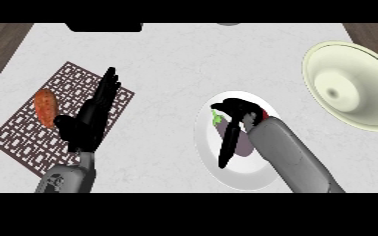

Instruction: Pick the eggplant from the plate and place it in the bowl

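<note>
Two hands to account for, starting at the right hand (pixel 242 111): curled down over the eggplant (pixel 244 149), fingers reaching out above the green stem end, thumb laid along the side away from the forearm. Looks still open over the eggplant, not yet lifted. Directly beneath the hand, lying on the white plate (pixel 221 176).

Could go wrong on the lift in three ways:
- Slipping out sideways, given a hold near one end of a smooth, tapering body.
- Sagging at the long purple end and catching the plate's rim.
- Dragging the plate along on too shallow a rise.

Better to rise straight up before travelling.

Farther out, beyond the hand and to its right, well apart: the cream bowl (pixel 343 87), partly cut by the view's edge. Another likely risk there: clipping the near rim on a low pass. Between plate and bowl, only pale counter (pixel 170 60), so open room for the carry.

Well to the left of the right hand: the left hand (pixel 92 117), open with straight fingers, resting over a patterned mat (pixel 70 80) beside an orange vegetable (pixel 46 107), away from the route to the bowl.
</note>
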Available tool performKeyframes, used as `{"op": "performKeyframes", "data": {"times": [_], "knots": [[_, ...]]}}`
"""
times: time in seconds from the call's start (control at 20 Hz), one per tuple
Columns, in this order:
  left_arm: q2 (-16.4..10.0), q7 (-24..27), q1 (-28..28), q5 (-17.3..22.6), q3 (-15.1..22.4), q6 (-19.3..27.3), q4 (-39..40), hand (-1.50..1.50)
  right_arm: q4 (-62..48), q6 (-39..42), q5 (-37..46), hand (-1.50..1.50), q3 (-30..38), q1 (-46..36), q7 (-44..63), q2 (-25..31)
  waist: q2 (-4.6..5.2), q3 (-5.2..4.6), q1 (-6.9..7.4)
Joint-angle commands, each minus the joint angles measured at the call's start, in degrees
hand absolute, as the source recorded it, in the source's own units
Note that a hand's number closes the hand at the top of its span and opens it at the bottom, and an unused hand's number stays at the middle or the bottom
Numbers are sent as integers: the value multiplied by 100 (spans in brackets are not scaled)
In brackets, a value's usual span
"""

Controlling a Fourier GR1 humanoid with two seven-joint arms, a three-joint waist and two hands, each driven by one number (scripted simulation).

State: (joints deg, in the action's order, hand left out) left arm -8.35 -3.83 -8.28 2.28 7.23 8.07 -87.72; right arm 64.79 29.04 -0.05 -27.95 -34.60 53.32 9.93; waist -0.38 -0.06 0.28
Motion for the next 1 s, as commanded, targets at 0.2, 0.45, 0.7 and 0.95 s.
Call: {"op": "performKeyframes", "data": {"times": [0.2, 0.45, 0.7, 0.95], "knots": [[67, -42, 5, -51, 12, -53, -39, 0, -323, 959, 23, 150, -343, 218, -528, -77, 57, 6, 27], [18, -213, 313, -61, 59, -114, -453, 0, 274, 1259, -15, 150, -405, 423, -409, 10, 21, 6, 4], [112, 42, 80, -27, -103, -151, 71, 0, 829, 1199, -258, 150, -175, 673, 80, -133, 20, 2, -69], [50, -31, 252, -103, -200, 24, -79, 0, 2493, 266, 233, 150, 449, 1337, -2445, 838, -113, 32, -494]]}}
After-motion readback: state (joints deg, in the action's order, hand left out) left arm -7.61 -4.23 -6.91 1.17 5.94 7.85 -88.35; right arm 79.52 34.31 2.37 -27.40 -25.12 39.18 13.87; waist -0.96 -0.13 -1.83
